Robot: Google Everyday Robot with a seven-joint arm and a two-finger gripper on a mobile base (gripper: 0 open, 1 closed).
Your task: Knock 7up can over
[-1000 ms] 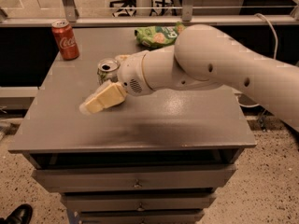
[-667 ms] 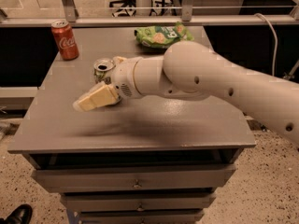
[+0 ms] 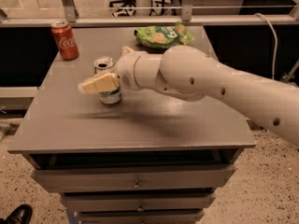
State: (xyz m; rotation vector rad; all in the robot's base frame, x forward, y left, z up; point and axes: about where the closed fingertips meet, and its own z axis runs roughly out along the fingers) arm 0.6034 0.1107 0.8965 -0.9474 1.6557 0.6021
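1. White robot arm [image 3: 219, 85] comes in from the right edge and reaches left across the grey metal table [image 3: 140, 127], w/ the thick forearm running roughly level above the top.
2. Wrist section narrows to a round white collar just right of the can. The gripper [image 3: 96, 84] sticks out left from it, its pale yellow end angled slightly down toward the near-left.
3. Can't tell whether the gripper is spread or pressed together; only one yellow wedge reads clearly.
4. Small white-and-green 7up can w/ silver top [image 3: 110, 95] stands upright at the table's centre-left, approx mid-depth. The gripper's yellow end crosses in front of its upper body and looks to be touching it.
5. Red Coca-Cola can [image 3: 64, 40] stands upright at the far-left corner, well apart from the arm.
6. Crumpled green snack bag [image 3: 163, 35] lies at the far edge, centre, beyond the arm.
7. Grey drawers [image 3: 135, 178] sit below the tabletop, and a black shoe [image 3: 18, 214] shows on the floor, near-left.
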